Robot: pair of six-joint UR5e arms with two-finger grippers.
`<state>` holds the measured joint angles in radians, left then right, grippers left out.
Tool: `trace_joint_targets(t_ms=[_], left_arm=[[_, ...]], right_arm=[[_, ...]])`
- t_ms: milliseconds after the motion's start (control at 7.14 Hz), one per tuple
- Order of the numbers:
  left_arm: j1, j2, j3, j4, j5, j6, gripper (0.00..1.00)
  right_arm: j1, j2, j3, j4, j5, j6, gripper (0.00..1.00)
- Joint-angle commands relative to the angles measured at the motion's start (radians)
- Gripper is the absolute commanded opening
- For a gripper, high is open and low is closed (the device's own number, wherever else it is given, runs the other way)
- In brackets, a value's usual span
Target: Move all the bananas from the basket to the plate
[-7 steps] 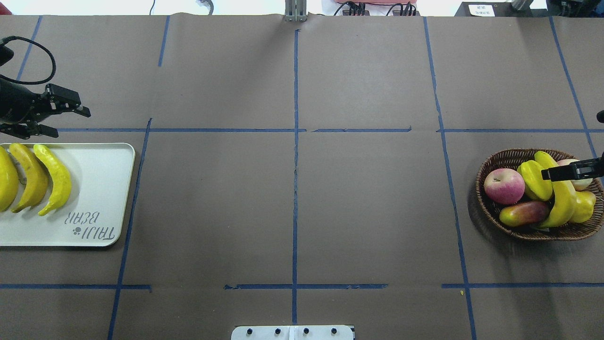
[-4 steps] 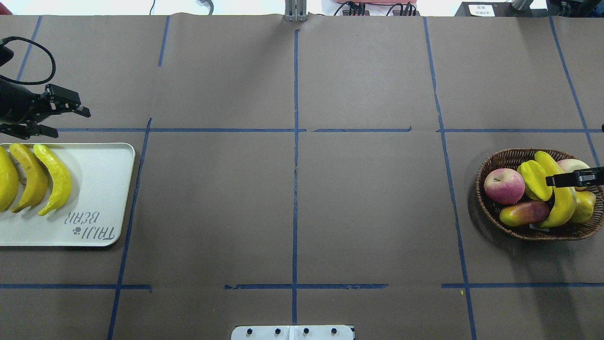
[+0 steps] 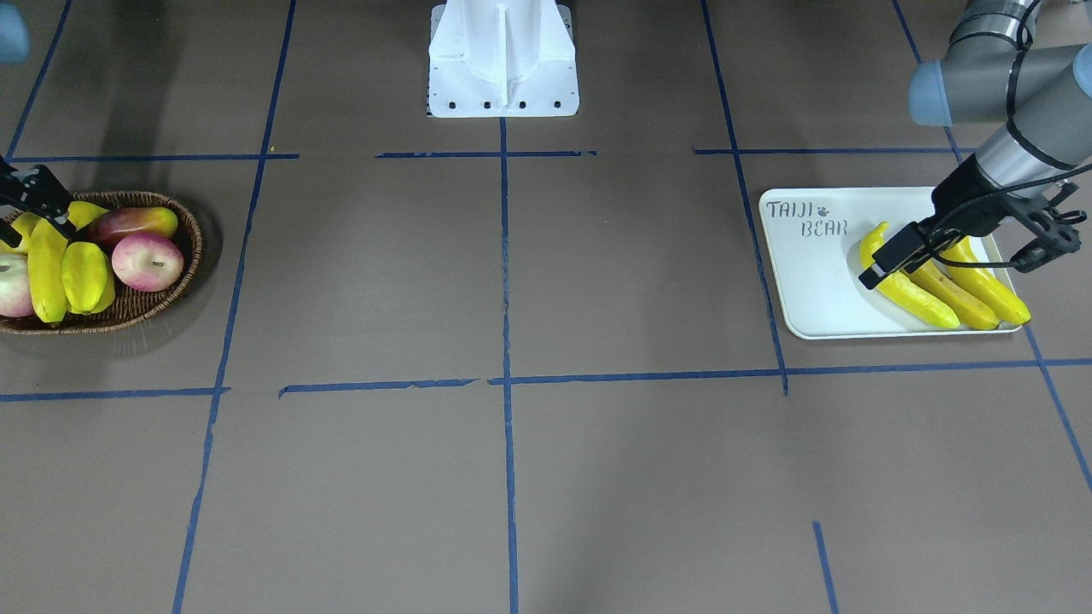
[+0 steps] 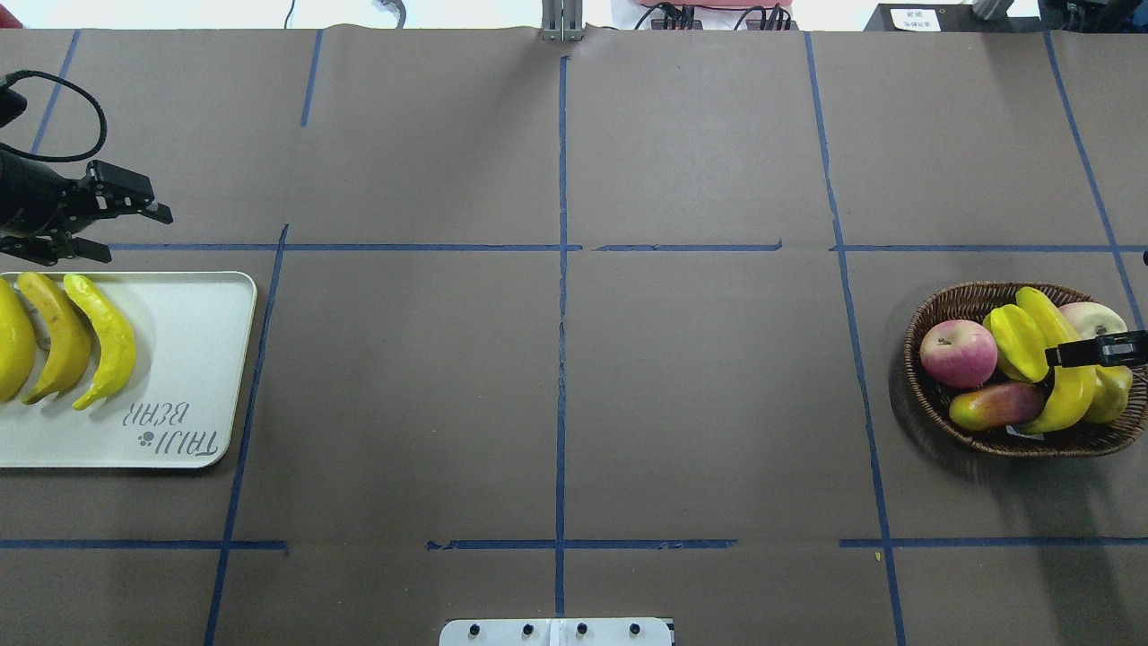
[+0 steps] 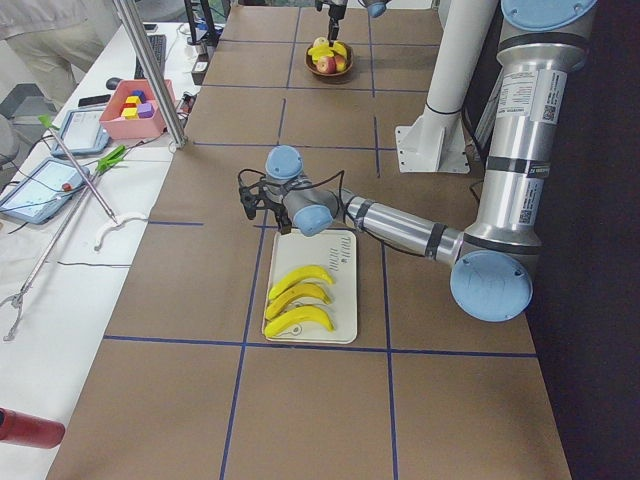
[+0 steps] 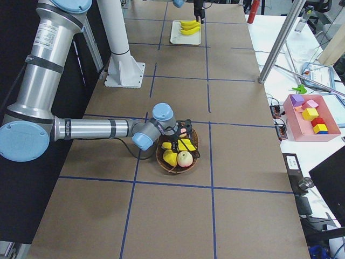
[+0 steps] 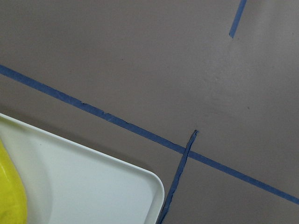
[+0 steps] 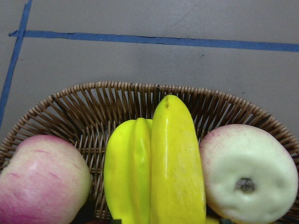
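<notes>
Left side. My left gripper (image 4: 140,237) hangs above the table (image 4: 404,404) just past the far rim of the plate (image 4: 179,377). Its fingers are spread wide with nothing between them. Its wrist camera catches a rounded plate corner, a sliver of yellow and blue tape (image 7: 140,130) on brown paper.

Plate: white, rectangular, lettering at its near right corner. Three bananas (image 4: 58,345) lie side by side on its left part, running near to far with their curves matching. The leftmost is cut off by the overhead frame edge.

Right side. The basket (image 4: 915,377) sits well apart from the plate, across the whole table. The fourth banana (image 4: 1072,399) lies in it, stretched near to far on top of the other fruit.
- A starfruit (image 4: 1018,343) touches its left flank.
- A pale apple (image 4: 1090,316) sits at its right.
- A red apple (image 4: 958,353) and a red-yellow mango (image 4: 994,404) fill the left half.
- A yellow pear (image 4: 1112,395) shows at the right.

My right gripper (image 4: 1076,352) is low over the basket. One dark finger (image 4: 1103,348) crosses the banana's middle in the overhead view. The grip is not closed on the fruit, but I cannot tell how far open it is.
</notes>
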<state>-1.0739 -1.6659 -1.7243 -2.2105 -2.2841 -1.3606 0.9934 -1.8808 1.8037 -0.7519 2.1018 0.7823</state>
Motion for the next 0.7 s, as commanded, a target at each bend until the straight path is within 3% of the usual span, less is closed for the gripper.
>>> trace_joint_targets(t_ms=[0, 560], left_arm=[[0.000, 0.000, 0.000, 0.000, 0.000, 0.000, 1.00], [0.003, -0.006, 0.003, 0.000, -0.002, 0.000, 1.00]], right_arm=[[-0.002, 0.005, -0.007, 0.000, 0.001, 0.000, 0.70], [-0.004, 0.026, -0.010, -0.014, 0.004, 0.002, 0.66]])
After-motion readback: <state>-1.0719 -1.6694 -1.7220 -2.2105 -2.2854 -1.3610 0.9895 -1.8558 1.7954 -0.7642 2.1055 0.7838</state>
